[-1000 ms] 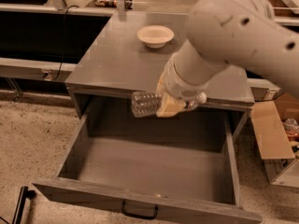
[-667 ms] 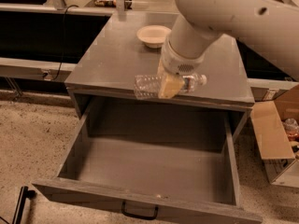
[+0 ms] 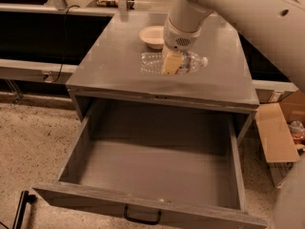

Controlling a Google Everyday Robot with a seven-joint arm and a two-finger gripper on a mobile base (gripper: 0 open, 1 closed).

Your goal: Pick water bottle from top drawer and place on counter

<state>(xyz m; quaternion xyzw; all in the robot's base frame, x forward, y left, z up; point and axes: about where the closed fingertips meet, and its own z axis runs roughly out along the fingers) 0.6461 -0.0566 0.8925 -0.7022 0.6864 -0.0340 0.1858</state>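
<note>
The water bottle (image 3: pixel 155 64) is clear and ribbed, with a white cap pointing right. It lies sideways over the middle of the counter (image 3: pixel 114 66). My gripper (image 3: pixel 172 63) comes down from the white arm at the top right and is opening on the water bottle around its middle; its yellowish fingers (image 3: pixel 170 64) cover the label band. Whether the bottle rests on the counter or hangs just above it, I cannot tell. The top drawer (image 3: pixel 157 163) stands pulled wide open below, its grey inside bare, with a black handle (image 3: pixel 142 218) on the front panel.
A white bowl (image 3: pixel 153 35) sits on the counter just behind the gripper. A cardboard box (image 3: pixel 279 137) stands on the speckled floor to the right of the cabinet. A dark low shelf runs along the left behind the cabinet.
My gripper has carried the water bottle up from the counter's front edge and back over the counter, toward the bowl. The drawer has stayed open.
</note>
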